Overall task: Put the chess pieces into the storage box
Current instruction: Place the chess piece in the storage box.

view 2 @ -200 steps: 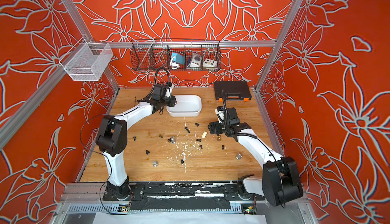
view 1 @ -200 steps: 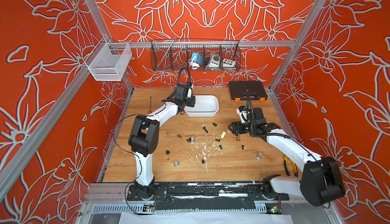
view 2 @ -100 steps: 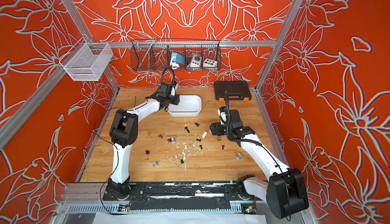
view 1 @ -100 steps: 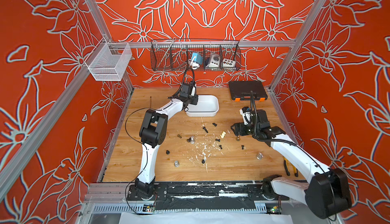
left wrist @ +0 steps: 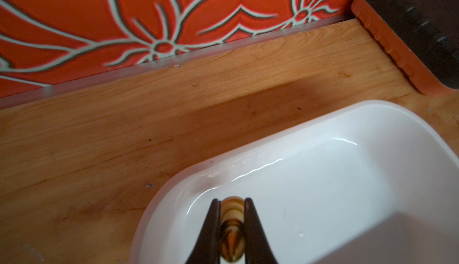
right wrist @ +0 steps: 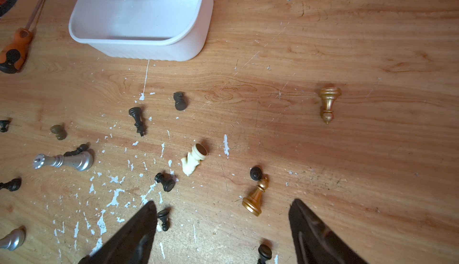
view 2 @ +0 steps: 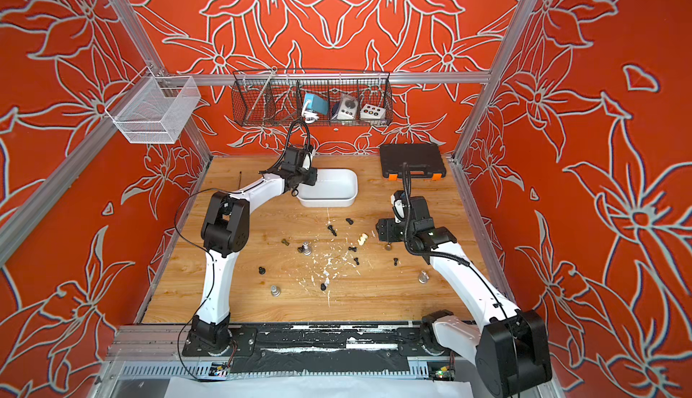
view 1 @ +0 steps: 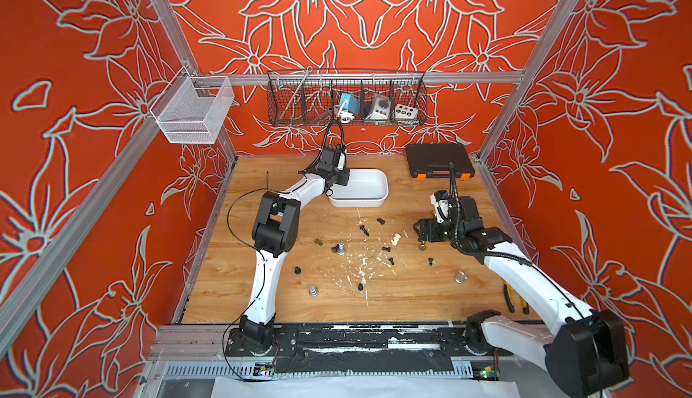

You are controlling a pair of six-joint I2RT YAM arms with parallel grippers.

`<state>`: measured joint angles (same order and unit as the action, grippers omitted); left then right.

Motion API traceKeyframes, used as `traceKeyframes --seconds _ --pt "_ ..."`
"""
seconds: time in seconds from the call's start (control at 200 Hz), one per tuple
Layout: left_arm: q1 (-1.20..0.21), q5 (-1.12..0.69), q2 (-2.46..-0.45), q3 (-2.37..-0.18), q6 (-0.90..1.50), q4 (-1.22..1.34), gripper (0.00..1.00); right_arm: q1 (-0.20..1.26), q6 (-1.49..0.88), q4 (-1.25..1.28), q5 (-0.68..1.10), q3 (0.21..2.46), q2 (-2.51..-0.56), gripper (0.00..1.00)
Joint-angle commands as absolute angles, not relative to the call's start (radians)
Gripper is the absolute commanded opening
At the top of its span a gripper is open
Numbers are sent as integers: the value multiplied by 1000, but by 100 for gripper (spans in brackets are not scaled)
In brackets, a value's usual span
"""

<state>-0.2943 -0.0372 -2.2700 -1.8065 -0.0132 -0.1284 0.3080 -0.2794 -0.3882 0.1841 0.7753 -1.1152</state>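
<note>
Zero visibly in the box; left pincer clamps a gold piece, box beneath; right pincer gapes, scattered pieces below it on the counter.

Left fingers pinched tight, arm stretched far forward — right fingers (angled down) gape wide.

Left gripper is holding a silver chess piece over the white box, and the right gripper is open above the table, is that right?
Not silver: the left wrist view shows the left gripper shut on a brass-gold chess piece over the white box. The right gripper is open above the table.
</note>
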Motion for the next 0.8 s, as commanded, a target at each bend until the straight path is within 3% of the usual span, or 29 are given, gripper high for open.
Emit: traceKeyframes --seconds 0.0,0.43,0.635,0.796 --pt "-285 -37 -2296 -1822 -35 -129 8 314 -298 -407 162 767 -1100 85" --pt "-264 -55 -2316 -1825 -23 -121 13 314 -329 -394 169 752 -1093 85" --pt "-262 -52 -2309 -1821 -16 -123 31 314 -328 -393 169 755 -1093 85" --pt "-256 -62 -2291 -1821 -8 -120 36 314 -329 -395 167 753 -1091 85"
